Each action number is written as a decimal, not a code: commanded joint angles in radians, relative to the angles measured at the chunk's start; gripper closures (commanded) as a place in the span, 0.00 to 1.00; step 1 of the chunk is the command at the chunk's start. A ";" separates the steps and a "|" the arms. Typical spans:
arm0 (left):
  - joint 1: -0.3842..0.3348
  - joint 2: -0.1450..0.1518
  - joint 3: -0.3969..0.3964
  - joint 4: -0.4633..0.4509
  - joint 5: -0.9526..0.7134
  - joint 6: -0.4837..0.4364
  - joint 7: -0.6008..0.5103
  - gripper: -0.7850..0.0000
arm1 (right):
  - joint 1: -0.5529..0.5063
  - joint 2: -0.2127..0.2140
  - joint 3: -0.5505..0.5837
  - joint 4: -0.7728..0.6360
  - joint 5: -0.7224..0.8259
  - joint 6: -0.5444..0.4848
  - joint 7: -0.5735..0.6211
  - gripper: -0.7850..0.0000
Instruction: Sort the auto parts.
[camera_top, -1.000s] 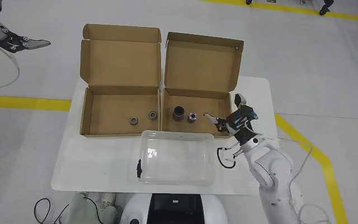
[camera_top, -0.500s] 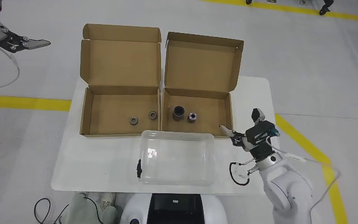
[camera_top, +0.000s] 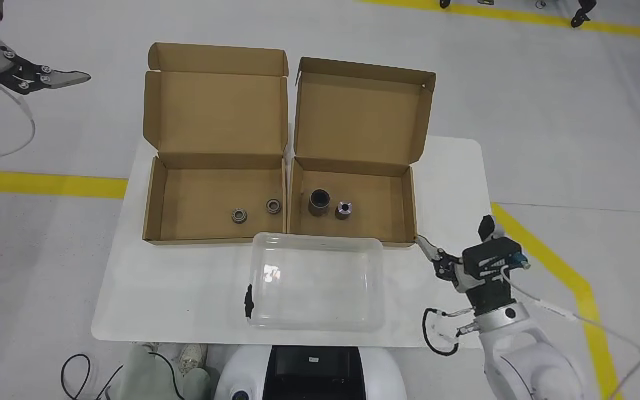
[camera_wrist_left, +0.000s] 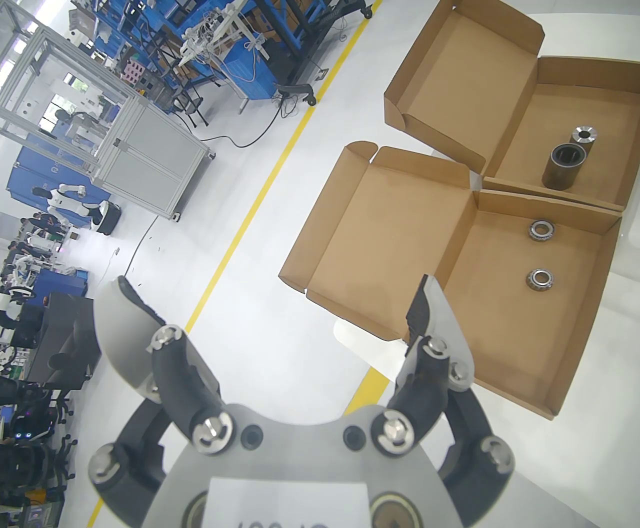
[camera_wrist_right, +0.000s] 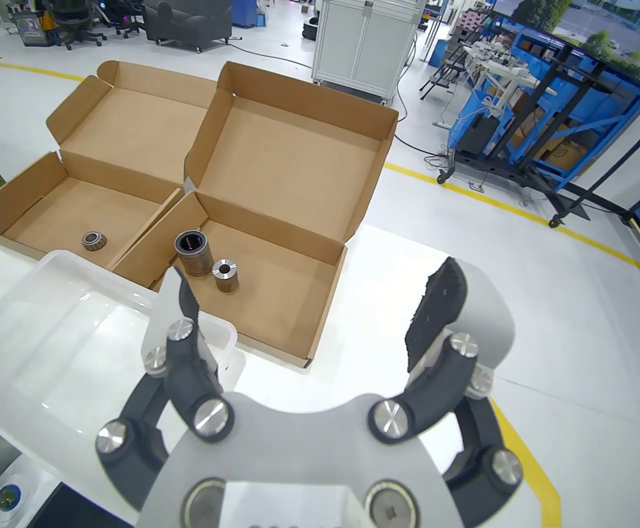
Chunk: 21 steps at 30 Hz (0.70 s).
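Two open cardboard boxes stand side by side at the back of the table. The left box (camera_top: 200, 205) holds two ring bearings (camera_top: 240, 214) (camera_top: 272, 205). In the right box (camera_top: 375, 205) stand a dark cylindrical sleeve (camera_top: 320, 201) and a small metal bushing (camera_top: 343, 209). My right gripper (camera_top: 458, 240) hangs open and empty over the table's right front part, beside the right box's corner; its wrist view shows the sleeve (camera_wrist_right: 192, 252) and bushing (camera_wrist_right: 225, 275) ahead. My left gripper (camera_wrist_left: 272, 295) is open and empty, out over the floor left of the boxes.
A clear plastic tray (camera_top: 318, 300) sits in front of the boxes at the table's near edge, with nothing visible inside. A small black item (camera_top: 247, 300) lies against its left side. Both box lids (camera_top: 360, 110) stand up at the back. Yellow floor lines run alongside the table.
My right gripper has pulled back from the right box's front right corner, moving right and toward the table's front edge, and stays open. The left arm and the parts have not moved.
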<state>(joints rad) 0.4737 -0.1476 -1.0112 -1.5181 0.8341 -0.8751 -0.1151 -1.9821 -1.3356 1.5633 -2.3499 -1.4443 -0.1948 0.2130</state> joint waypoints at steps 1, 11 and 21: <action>0.000 0.000 0.000 0.000 0.000 0.000 0.000 0.00 | 0.012 0.000 -0.016 0.000 -0.014 0.013 0.009 0.00; 0.000 0.000 0.000 0.000 0.000 0.000 0.000 0.00 | 0.017 0.000 -0.022 0.000 -0.018 0.021 0.009 0.00; 0.000 0.000 0.000 0.000 0.000 0.000 0.000 0.00 | 0.017 0.000 -0.022 0.000 -0.018 0.021 0.009 0.00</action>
<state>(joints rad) 0.4737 -0.1476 -1.0112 -1.5181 0.8341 -0.8751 -0.1151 -1.9655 -1.3361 1.5417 -2.3500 -1.4623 -0.1734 0.2224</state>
